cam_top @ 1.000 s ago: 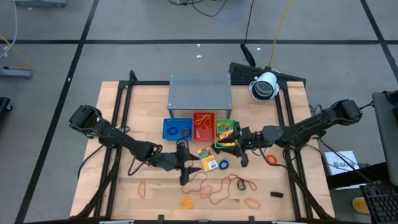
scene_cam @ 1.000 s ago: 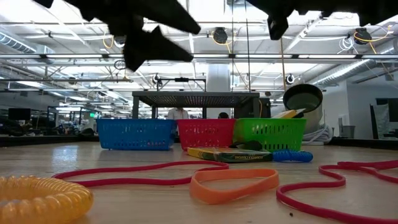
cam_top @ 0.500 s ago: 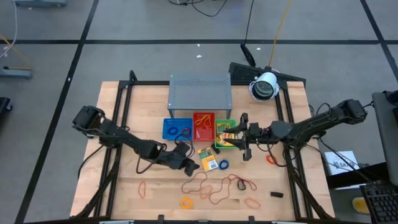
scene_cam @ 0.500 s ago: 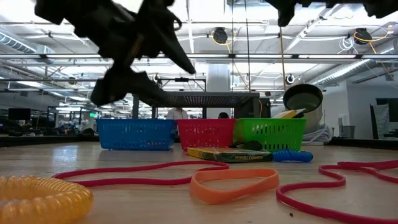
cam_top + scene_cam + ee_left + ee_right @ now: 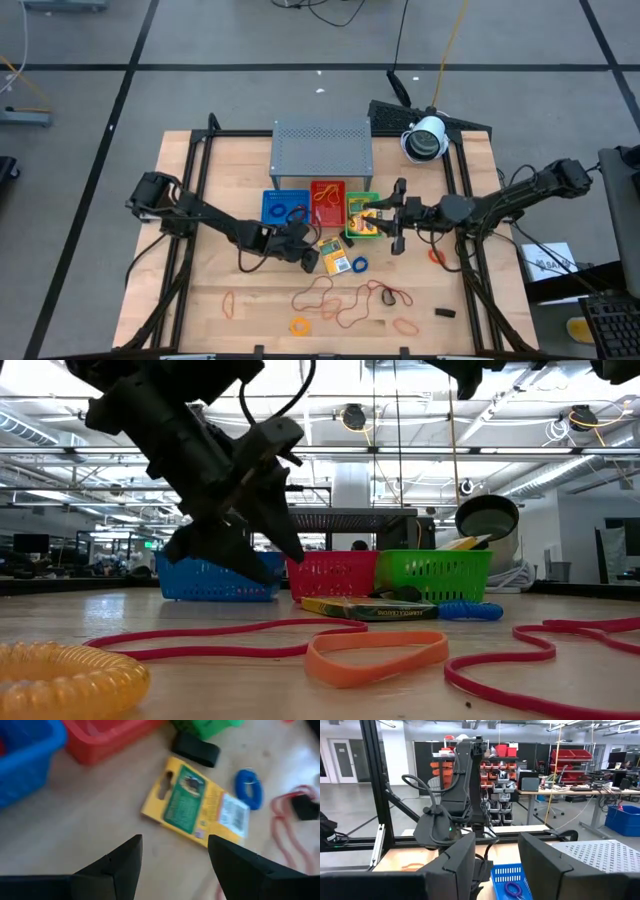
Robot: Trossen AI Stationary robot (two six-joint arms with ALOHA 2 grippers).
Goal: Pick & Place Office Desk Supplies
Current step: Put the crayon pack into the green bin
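Observation:
A yellow-and-green packet (image 5: pixel 333 255) lies flat on the wooden table, in front of the red tray (image 5: pixel 326 200). My left gripper (image 5: pixel 309 258) hovers low just left of it, open and slanting down; in the left wrist view its fingers (image 5: pixel 172 840) frame the packet (image 5: pixel 197 807) without touching it. Beside the packet lie a blue ring (image 5: pixel 248 787) and a black piece (image 5: pixel 196 749). My right gripper (image 5: pixel 388 220) hangs open and empty in the air beside the green tray (image 5: pixel 356 232), which holds another yellow packet (image 5: pixel 366 218).
A blue tray (image 5: pixel 285 208) stands left of the red one, with the grey perforated shelf (image 5: pixel 321 148) behind them. Red cords (image 5: pixel 345 295), orange bands (image 5: pixel 406 324) (image 5: pixel 229 302), an orange ring (image 5: pixel 300 325) and a black piece (image 5: pixel 444 312) lie toward the near edge.
My left gripper has come down toward the table and shifted toward the packet, rolling as it went; it stays open. My right gripper has risen a little and rolled, staying open beside the green tray. Nothing on the table has moved.

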